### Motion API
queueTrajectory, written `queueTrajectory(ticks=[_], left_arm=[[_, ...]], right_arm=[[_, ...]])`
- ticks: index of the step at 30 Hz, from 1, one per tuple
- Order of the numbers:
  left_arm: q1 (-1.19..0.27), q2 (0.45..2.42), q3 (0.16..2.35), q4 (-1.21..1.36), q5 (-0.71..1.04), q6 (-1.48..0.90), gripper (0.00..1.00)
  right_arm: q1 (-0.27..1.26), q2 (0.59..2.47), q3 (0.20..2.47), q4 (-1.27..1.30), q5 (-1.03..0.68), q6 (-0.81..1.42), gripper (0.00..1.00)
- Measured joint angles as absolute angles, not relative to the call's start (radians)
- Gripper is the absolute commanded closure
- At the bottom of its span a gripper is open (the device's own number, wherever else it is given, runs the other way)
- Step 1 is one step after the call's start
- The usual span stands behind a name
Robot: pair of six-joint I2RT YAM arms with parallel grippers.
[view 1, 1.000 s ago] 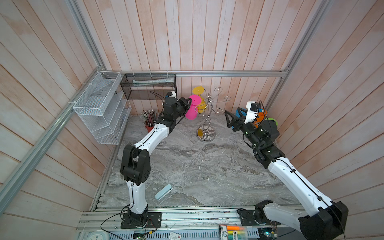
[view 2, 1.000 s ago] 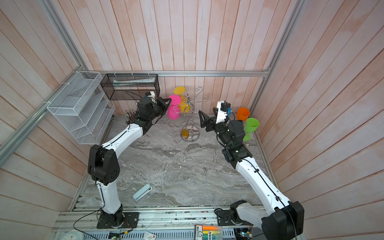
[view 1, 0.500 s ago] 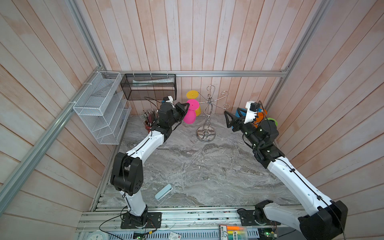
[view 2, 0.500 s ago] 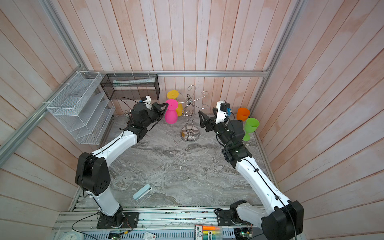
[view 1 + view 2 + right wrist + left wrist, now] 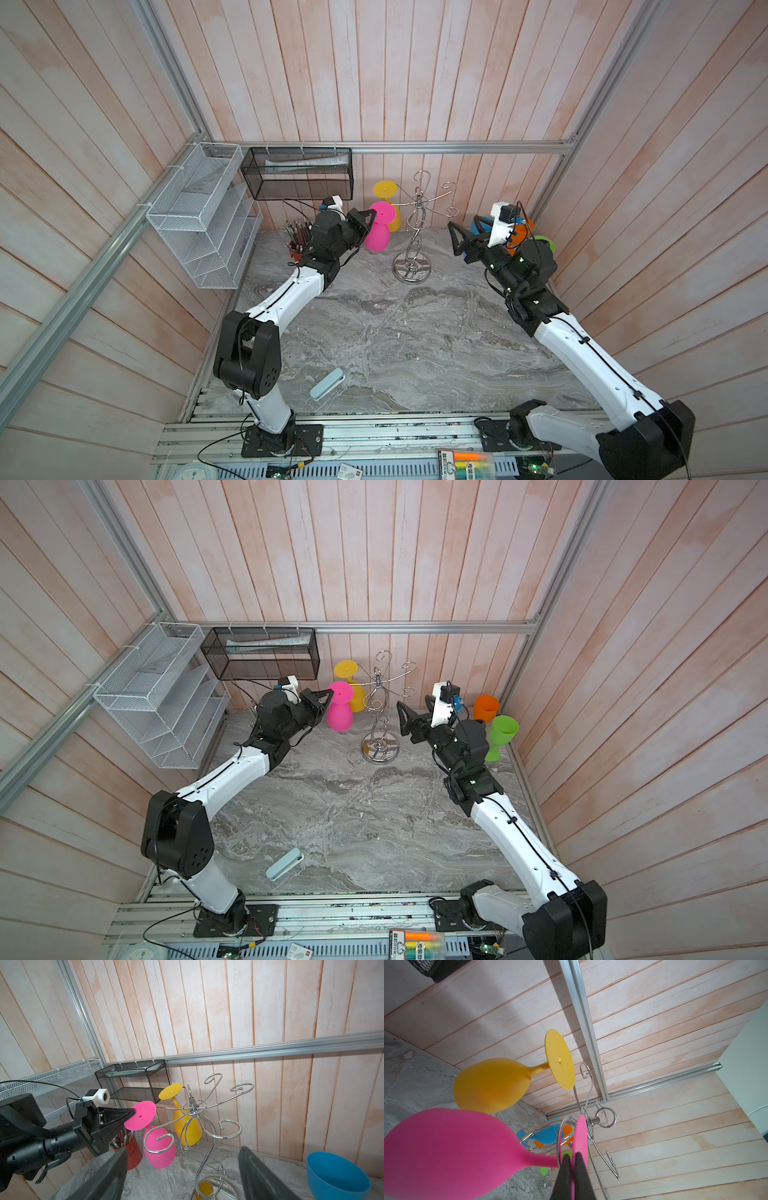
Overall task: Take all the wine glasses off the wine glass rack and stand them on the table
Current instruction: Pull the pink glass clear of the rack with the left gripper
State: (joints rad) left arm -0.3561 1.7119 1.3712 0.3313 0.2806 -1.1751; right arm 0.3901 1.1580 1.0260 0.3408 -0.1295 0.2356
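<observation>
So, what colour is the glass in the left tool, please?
Pink; the wine glass shows best in the right wrist view.

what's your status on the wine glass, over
Left gripper shut on foot of pink wine glass. Right gripper open, empty, facing wine glass rack. Glass inverted beside rack, hook clearance unclear. Yellow glass hanging close by.

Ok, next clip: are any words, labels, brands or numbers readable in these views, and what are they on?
No text here can be read.
Clear marker pack with a printed header, on the front rail: print too small.
Small white card with a red patch: too small.
Round white clock dial at the picture's edge: numerals too small, partly cut off.
Red pencil cup: faint marks, blurred.
</observation>
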Motion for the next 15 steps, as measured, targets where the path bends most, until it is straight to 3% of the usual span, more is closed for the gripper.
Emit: queueTrajectory(ticks=[15], left_arm=[[-0.356, 1.733, 1.454, 0.334, 0.272, -1.175, 1.0]], right_arm=[[0.39, 1.163, 1.026, 0.341, -0.13, 0.236, 0.16]])
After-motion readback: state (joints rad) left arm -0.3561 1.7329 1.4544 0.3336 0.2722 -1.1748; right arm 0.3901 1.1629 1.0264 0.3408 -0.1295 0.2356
